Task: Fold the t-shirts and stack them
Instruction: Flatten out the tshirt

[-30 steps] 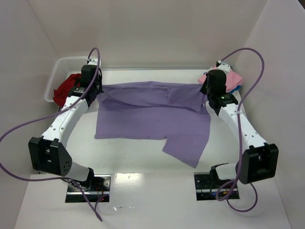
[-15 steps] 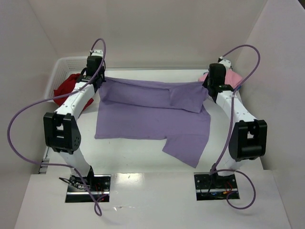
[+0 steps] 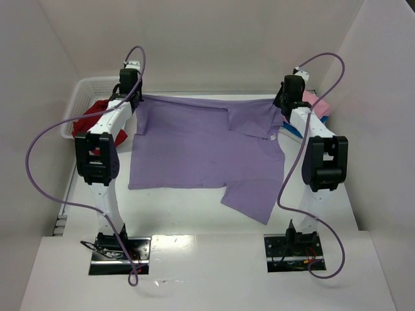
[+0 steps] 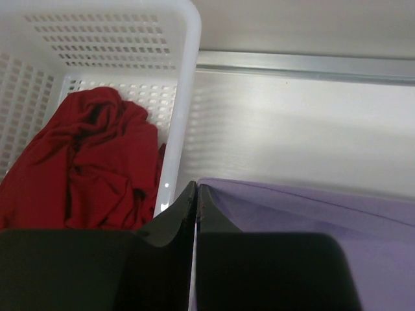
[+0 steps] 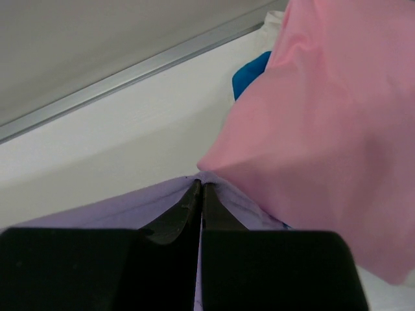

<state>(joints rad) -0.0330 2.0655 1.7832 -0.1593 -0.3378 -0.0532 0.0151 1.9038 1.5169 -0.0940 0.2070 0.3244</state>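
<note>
Overhead, lavender t-shirt (image 3: pixel 201 152) lay spread, far corners clamped by left gripper (image 4: pixel 195 191) and right gripper (image 5: pixel 200 188).
Left of it, white basket (image 4: pixel 185 78) held red t-shirt (image 4: pixel 84 162); right of it, pink t-shirt (image 5: pixel 324 142) covered blue t-shirt (image 5: pixel 249 78).

Lavender shirt (image 3: pixel 201 152) spread mostly flat, far edge straight, flap folded over near far-right corner; red shirt (image 4: pixel 84 162) crumpled off its far-left corner, pink shirt (image 3: pixel 316 102) bunched over blue shirt (image 5: pixel 249 78) off far-right.

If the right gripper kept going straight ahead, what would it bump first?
Probably the pink t-shirt, whose edge sits just past the right gripper's shut tips; depth is unclear, so it might only graze it.
</note>
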